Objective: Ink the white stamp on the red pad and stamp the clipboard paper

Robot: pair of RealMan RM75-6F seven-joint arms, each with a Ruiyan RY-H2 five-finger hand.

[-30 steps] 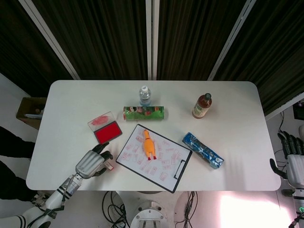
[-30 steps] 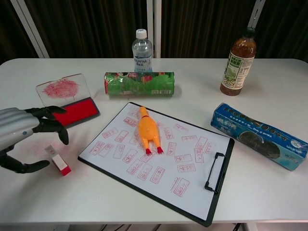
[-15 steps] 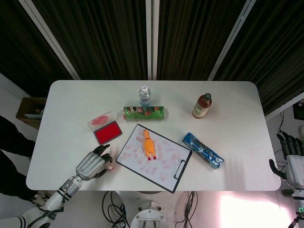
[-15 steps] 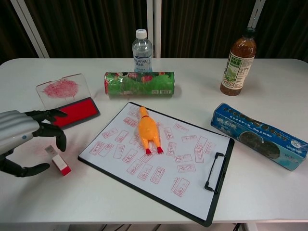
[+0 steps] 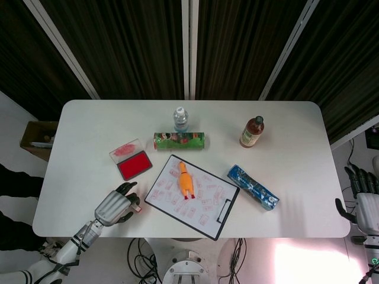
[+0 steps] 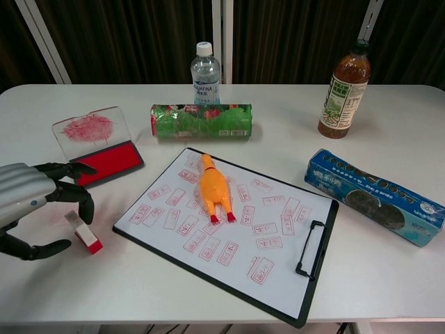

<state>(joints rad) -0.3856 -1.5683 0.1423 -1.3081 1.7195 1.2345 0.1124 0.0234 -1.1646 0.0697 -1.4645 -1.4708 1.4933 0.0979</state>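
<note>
The white stamp with its red end lies on its side on the table, left of the clipboard, whose paper carries several red prints. My left hand hovers just left of the stamp, fingers apart and curved around nothing; the head view shows the left hand beside the stamp. The red ink pad lies open behind it, its clear lid smeared red. A yellow rubber chicken lies on the paper. My right hand stays off the table's right edge, fingers apart.
A green roll and a water bottle stand behind the clipboard. A brown drink bottle is at the back right. A blue cookie box lies right of the clipboard. A cardboard box sits off the left edge.
My left hand has barely moved and is still beside the stamp. The stamp stays lying where it was. The right hand has barely moved.
</note>
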